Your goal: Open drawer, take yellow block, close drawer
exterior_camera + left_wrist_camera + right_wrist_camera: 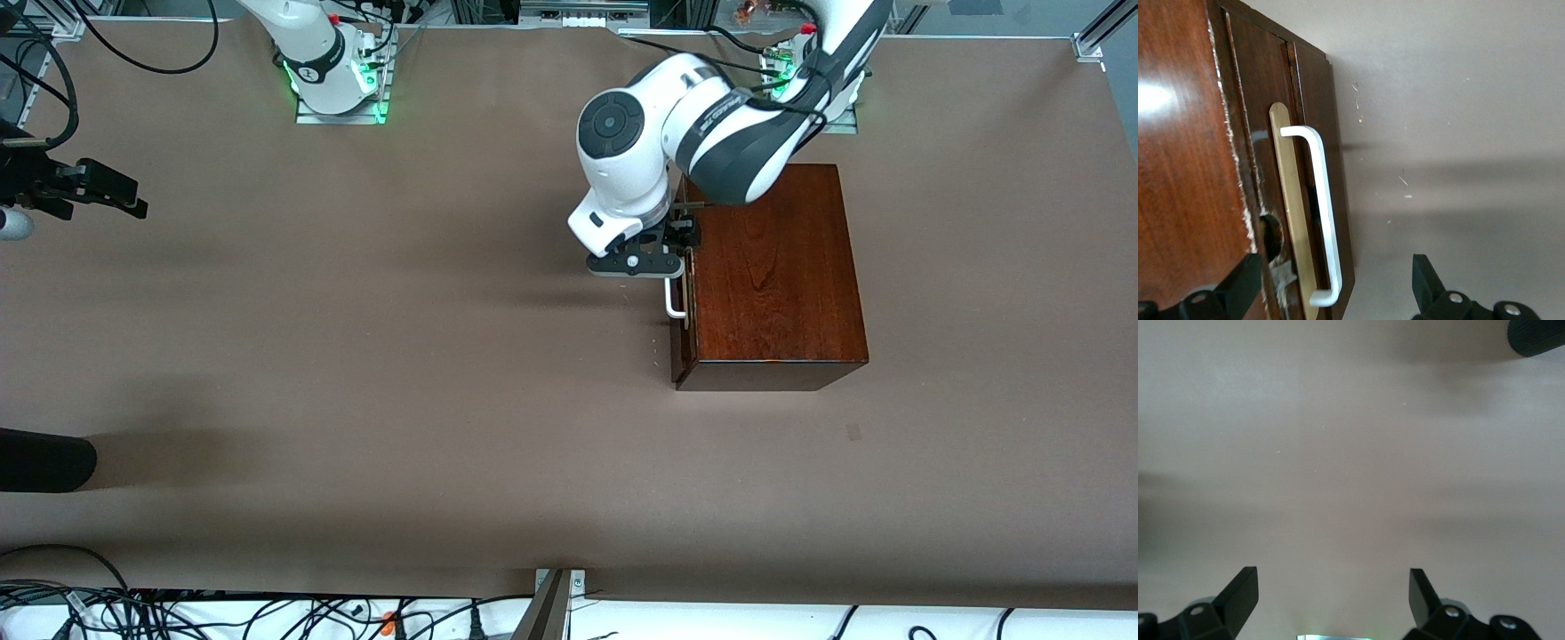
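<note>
The glossy dark mahogany box point(773, 276) stands at the left arm's end of the table. Its drawer point(683, 333) is shut, and the front faces the right arm's end. The white bar handle point(675, 300) shows in the left wrist view too point(1323, 207). My left gripper point(677, 249) is open and hangs over the drawer front at the handle's end farther from the front camera. In the left wrist view point(1331, 285) one finger is over the box top and the other over the table. My right gripper point(124, 197) point(1333, 593) is open, empty and waits above the table. The yellow block is hidden.
A black rounded object point(44, 460) point(1537, 337) juts in at the table's edge at the right arm's end. Cables lie along the table edge nearest the front camera. Bare brown table point(400, 356) stretches between the box and the right arm's end.
</note>
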`<state>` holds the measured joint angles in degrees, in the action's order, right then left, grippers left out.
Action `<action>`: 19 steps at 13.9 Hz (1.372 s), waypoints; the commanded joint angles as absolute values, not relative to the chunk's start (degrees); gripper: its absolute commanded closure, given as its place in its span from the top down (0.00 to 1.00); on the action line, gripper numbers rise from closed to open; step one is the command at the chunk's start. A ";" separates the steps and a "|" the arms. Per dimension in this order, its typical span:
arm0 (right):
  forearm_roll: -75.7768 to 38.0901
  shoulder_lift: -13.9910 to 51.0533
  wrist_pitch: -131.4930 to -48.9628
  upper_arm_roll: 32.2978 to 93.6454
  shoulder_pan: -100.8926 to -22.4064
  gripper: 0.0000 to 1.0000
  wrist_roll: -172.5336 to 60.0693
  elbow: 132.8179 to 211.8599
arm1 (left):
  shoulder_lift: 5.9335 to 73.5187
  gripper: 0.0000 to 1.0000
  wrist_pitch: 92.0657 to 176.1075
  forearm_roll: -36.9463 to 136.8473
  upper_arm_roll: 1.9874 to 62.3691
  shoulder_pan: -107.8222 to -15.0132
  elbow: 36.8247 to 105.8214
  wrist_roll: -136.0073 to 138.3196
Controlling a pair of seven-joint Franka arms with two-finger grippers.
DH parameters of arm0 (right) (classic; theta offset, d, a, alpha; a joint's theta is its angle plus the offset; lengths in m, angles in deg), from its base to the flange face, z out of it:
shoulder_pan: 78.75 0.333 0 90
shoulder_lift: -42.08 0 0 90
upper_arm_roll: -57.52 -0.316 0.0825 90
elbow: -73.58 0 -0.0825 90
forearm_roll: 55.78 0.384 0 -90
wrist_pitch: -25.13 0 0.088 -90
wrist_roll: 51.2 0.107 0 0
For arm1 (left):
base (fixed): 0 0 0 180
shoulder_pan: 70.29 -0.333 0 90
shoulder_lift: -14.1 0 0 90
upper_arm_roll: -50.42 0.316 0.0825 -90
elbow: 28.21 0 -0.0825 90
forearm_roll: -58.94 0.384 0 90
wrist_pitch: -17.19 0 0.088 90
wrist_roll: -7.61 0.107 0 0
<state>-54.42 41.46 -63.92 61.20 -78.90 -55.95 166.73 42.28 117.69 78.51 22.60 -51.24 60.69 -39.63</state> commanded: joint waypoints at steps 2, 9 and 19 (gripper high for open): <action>-53.58 41.47 -63.38 60.42 -79.80 1.00 -55.51 166.31 | 41.96 1.00 122.04 81.70 22.38 -51.57 65.12 -42.93; -53.58 41.47 -63.29 60.42 -79.80 1.00 -55.51 166.39 | 46.00 1.00 122.22 84.86 22.47 -51.66 65.13 -44.25; -53.49 41.47 -63.38 60.33 -79.80 1.00 -55.51 166.31 | 48.12 1.00 123.36 86.89 22.47 -50.08 64.60 -49.78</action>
